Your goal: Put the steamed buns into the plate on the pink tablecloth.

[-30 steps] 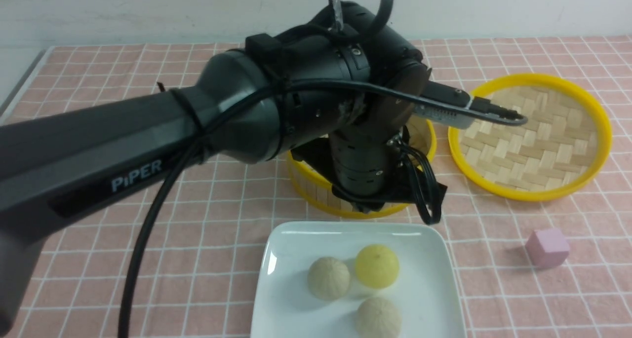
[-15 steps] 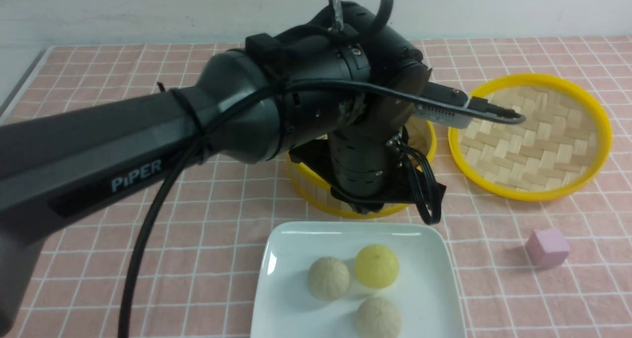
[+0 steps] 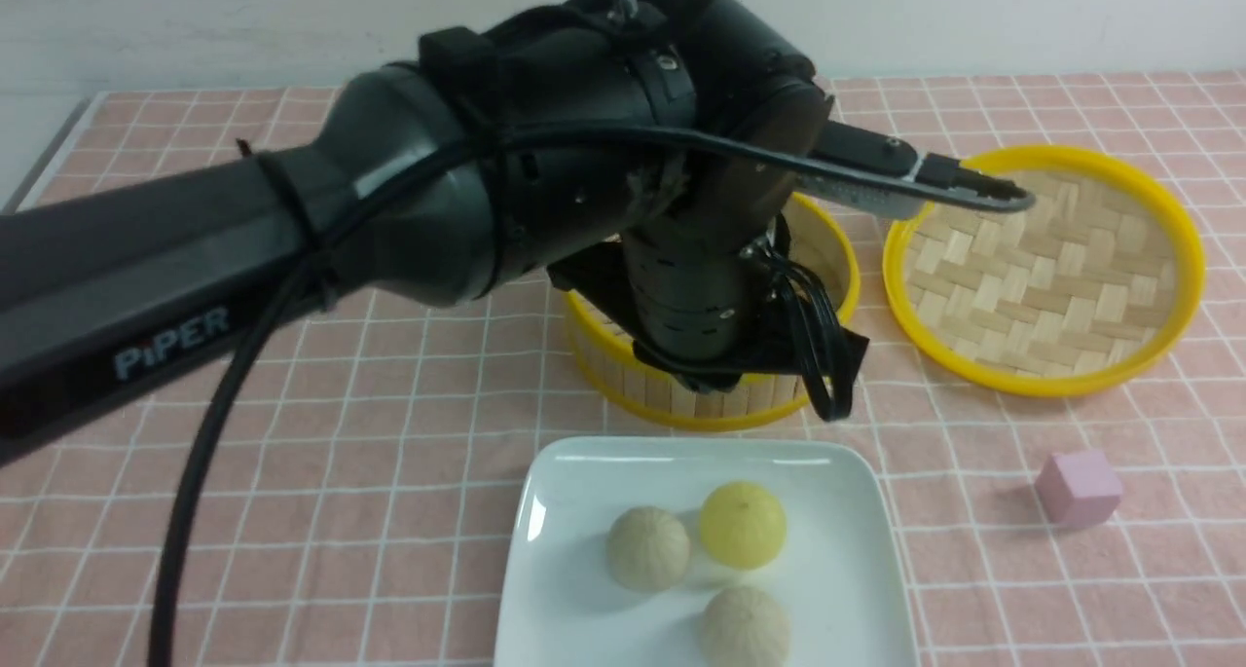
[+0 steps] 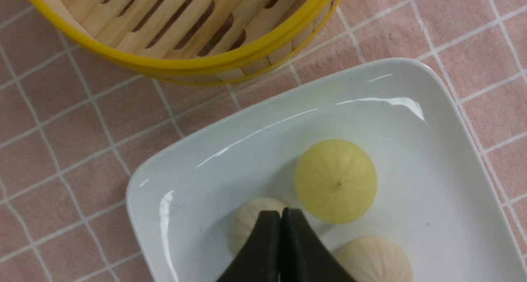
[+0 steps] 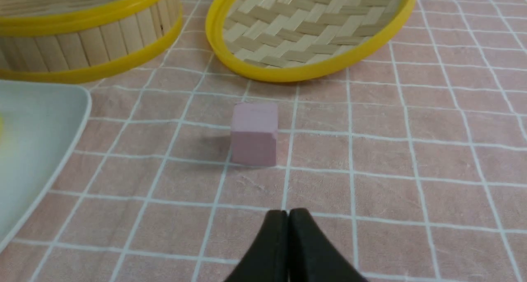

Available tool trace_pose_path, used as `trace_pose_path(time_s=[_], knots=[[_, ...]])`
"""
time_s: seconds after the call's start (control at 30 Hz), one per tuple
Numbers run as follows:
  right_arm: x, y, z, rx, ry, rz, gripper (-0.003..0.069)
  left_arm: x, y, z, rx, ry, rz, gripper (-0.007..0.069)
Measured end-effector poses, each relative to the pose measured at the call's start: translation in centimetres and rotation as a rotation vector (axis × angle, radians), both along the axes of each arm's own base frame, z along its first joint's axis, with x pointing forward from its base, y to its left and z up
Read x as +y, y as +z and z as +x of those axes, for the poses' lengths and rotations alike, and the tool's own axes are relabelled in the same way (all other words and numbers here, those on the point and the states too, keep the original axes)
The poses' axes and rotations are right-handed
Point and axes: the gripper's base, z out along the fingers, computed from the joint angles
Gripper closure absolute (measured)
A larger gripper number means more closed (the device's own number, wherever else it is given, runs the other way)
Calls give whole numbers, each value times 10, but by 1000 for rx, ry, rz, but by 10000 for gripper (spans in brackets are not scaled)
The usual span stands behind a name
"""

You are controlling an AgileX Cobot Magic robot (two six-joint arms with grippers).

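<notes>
All three steamed buns lie in the white square plate (image 3: 847, 550) on the pink tablecloth (image 3: 389, 511): a beige one (image 3: 647, 548), a yellow one (image 3: 743, 523) and a second beige one (image 3: 746, 628). My left arm's wrist (image 3: 696, 316) hangs over the steamer basket, hiding its fingers in the front view. In the left wrist view my left gripper (image 4: 280, 212) is shut and empty above the plate (image 4: 432, 171), its tips over a beige bun (image 4: 247, 224), beside the yellow bun (image 4: 335, 181). My right gripper (image 5: 288, 213) is shut and empty, low over the cloth.
The yellow-rimmed bamboo steamer basket (image 3: 623, 365) stands just behind the plate, under my left arm. Its woven lid (image 3: 1051, 268) lies upturned to the right. A pink cube (image 3: 1079, 489) sits right of the plate, in front of my right gripper.
My left arm has risen and drawn back to the left a little. The buns, plate, steamer, lid and cube have not moved.
</notes>
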Motion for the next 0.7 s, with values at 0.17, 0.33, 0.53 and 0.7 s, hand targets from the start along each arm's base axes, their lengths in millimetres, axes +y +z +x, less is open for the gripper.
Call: trace_pose_path(time_s=[0.17, 0.33, 0.53, 0.7], knots=[[-3, 0, 1, -7, -58, -1, 633, 21, 23, -8, -42, 21, 65, 602], [-5, 0, 1, -7, -92, -1, 630, 49, 55, -25, -114, 2, 65, 602], [-5, 0, 1, -7, -96, -1, 625, 105, 66, -69, -144, -4, 48, 602], [-5, 0, 1, -7, -96, -1, 620, 139, 38, -100, -174, -16, -46, 602]])
